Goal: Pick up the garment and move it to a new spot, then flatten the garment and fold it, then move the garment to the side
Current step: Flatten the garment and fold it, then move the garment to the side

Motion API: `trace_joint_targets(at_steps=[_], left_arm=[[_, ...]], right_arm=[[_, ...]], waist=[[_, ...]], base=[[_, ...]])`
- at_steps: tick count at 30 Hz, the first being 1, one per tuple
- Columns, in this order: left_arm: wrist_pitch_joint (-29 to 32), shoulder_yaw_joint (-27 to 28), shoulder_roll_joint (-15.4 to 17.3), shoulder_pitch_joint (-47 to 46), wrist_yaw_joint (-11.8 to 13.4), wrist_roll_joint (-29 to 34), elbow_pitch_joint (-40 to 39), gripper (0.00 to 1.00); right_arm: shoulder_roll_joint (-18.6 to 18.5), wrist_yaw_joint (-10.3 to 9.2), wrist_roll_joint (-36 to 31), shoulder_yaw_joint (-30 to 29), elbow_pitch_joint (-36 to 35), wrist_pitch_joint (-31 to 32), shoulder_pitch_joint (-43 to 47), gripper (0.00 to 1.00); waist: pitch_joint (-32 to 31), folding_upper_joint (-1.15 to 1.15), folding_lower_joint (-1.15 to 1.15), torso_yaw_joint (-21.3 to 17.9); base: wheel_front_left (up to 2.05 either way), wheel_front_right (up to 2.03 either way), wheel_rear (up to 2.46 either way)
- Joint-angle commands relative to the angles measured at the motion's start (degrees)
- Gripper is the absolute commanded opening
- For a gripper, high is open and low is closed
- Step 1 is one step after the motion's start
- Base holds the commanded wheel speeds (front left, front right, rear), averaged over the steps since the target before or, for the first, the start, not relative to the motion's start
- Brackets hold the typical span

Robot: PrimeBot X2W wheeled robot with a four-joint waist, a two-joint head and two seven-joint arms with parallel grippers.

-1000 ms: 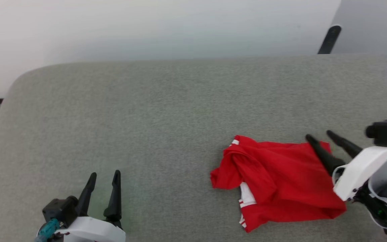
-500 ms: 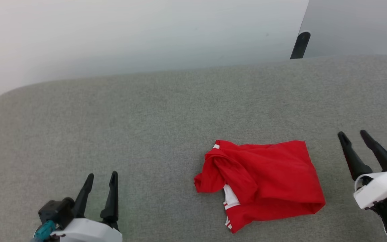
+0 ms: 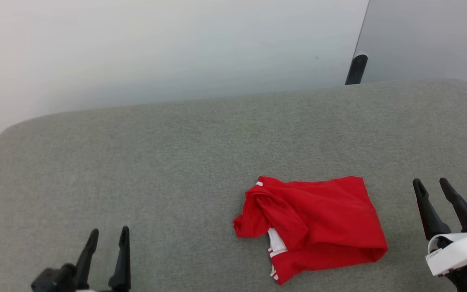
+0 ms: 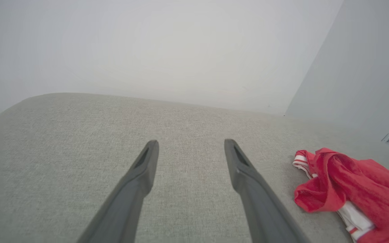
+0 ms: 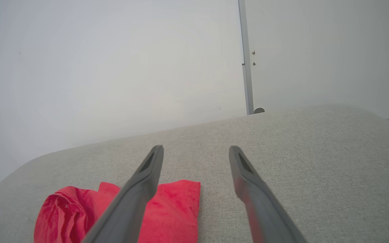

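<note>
The roughly folded red shirt (image 3: 322, 219) lies free on the grey tabletop (image 3: 156, 162), apparently set aside, so both arms' jaws stand spread and empty.

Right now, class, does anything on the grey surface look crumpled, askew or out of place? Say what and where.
The garment, right of centre on the grey surface, is roughly folded: its left end is bunched into a twisted lump, and white striped trim pokes out at the near edge. Nothing else stands out.
</note>
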Motion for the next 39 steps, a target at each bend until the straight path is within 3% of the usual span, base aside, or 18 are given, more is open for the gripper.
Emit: trace_joint_targets(at_steps=[1,11,27,32,39], left_arm=[[0.03,0.18,-0.08,1.14,0.0,0.62,-0.6,1.0],[0.03,1.08,-0.71,4.18,0.34,2.34,-2.6,1.0],[0.03,1.47,-1.46,3.48,0.19,2.96,-3.36,1.0],[0.03,1.68,-1.94,2.42,0.14,2.52,-3.26,1.0],[0.03,0.65,-2.24,-0.36,-0.04,2.49,-2.38,1.0]], right_arm=[[0.32,-0.05,-0.62,-0.61,-0.15,-0.46,0.88,1.0],[2.48,-0.05,-2.72,-3.34,-1.05,-1.55,3.72,1.0],[3.04,-0.05,-3.53,-3.83,-2.16,0.11,3.9,1.0],[1.84,-0.05,-5.0,-0.07,-1.99,6.62,-0.37,1.0],[-0.39,-0.06,-7.86,4.74,1.54,24.74,-8.56,1.0]], waist=[[-0.05,0.0,0.0,0.43],[0.32,0.0,0.0,1.88],[0.64,0.0,0.0,2.43],[1.71,0.0,0.0,2.46],[3.75,0.0,0.0,4.27]], base=[[0.0,0.0,0.0],[0.0,0.0,0.0],[0.0,0.0,0.0],[0.0,0.0,0.0],[0.0,0.0,0.0]])
